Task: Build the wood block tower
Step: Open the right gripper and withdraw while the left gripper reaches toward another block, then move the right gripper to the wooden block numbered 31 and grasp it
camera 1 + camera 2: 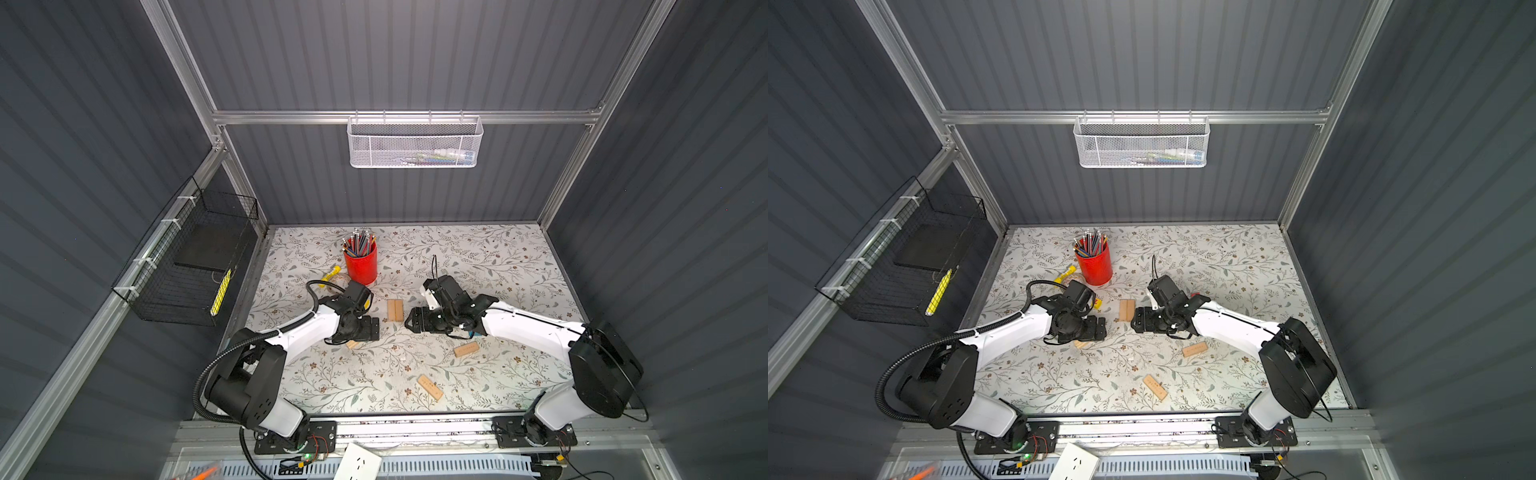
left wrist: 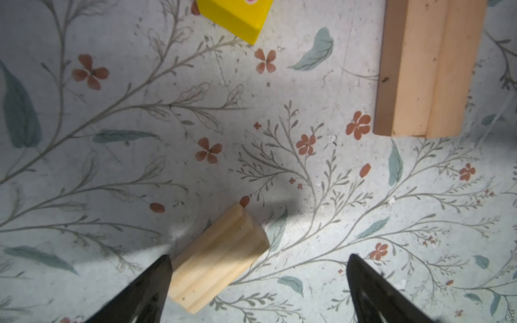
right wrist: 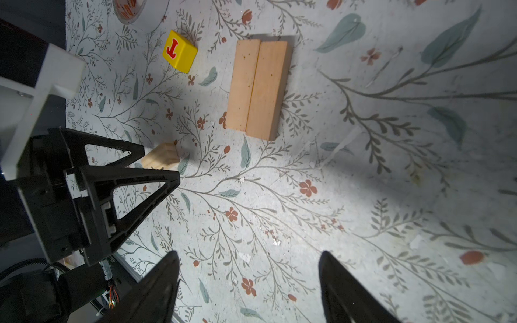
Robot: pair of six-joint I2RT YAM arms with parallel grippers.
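Observation:
Two pale planks (image 1: 395, 310) lie flat, side by side, in mid-table; they show in both wrist views (image 2: 428, 67) (image 3: 258, 86). My left gripper (image 1: 371, 328) (image 2: 258, 260) is open just left of them, low over a short pale plank (image 2: 218, 257) whose end lies against one fingertip (image 2: 165, 265). My right gripper (image 1: 409, 319) (image 3: 249, 256) is open just right of the pair, with only bare table between its fingers. A yellow block (image 3: 180, 51) with a red letter sits beyond the left gripper. Two more planks (image 1: 465, 349) (image 1: 430, 387) lie nearer the front.
A red pencil cup (image 1: 360, 262) stands behind the left gripper, with a yellow tube-shaped item (image 1: 330, 274) and a tape roll (image 3: 131, 11) beside it. A white mesh basket (image 1: 415, 141) hangs on the back wall and a black wire basket (image 1: 195, 257) on the left wall.

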